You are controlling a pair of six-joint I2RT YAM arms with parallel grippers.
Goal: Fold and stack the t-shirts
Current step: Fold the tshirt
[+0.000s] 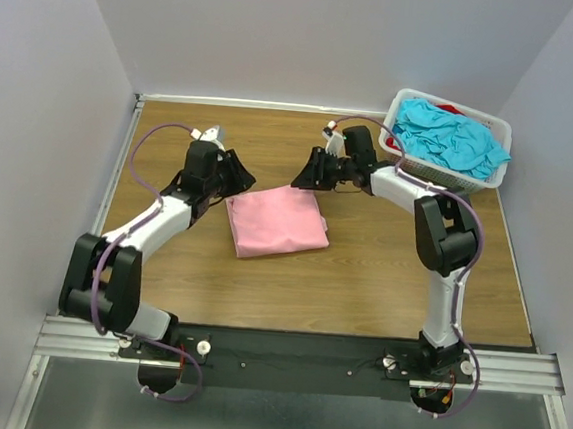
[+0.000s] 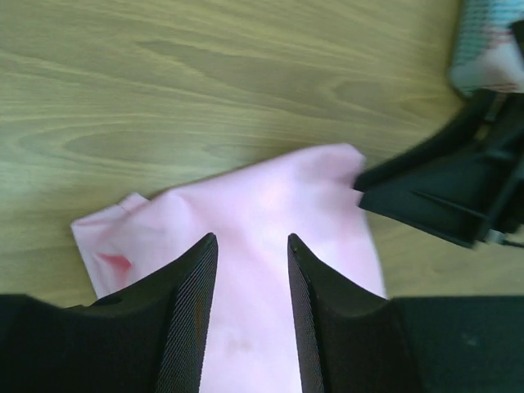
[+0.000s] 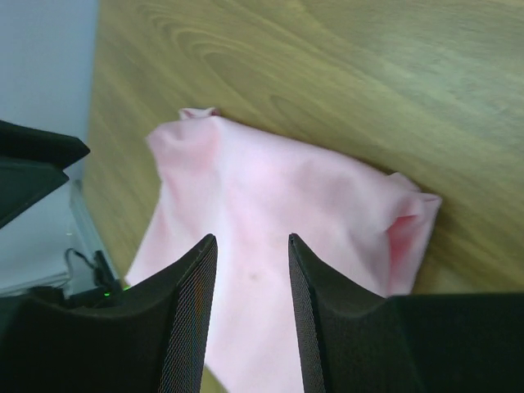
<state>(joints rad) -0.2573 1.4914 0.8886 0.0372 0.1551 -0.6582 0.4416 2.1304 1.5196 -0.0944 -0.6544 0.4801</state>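
One folded light pink cloth t-shirt (image 1: 276, 222) lies in the middle of the brown wooden surface (image 1: 382, 268). The left end effector (image 1: 245, 181) and right end effector (image 1: 298, 179) hover at its far corners, both spread and empty. At the far right corner, one white slotted plastic basket (image 1: 440, 176) holds one crumpled turquoise t-shirt (image 1: 449, 138) and one bit of red cloth (image 1: 448, 108).

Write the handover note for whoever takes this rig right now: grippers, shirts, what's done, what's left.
Left gripper: open, empty, over the pink t-shirt at its left far corner.
Right gripper: open, empty, over the same shirt at its right far corner.
The pink t-shirt lies folded in a rough rectangle mid-table.
The turquoise t-shirt is heaped unfolded in the white basket at the far right, with a bit of red cloth behind it.
Done: the pink shirt looks folded.
Left: take out, fold and stack the basket's shirts.
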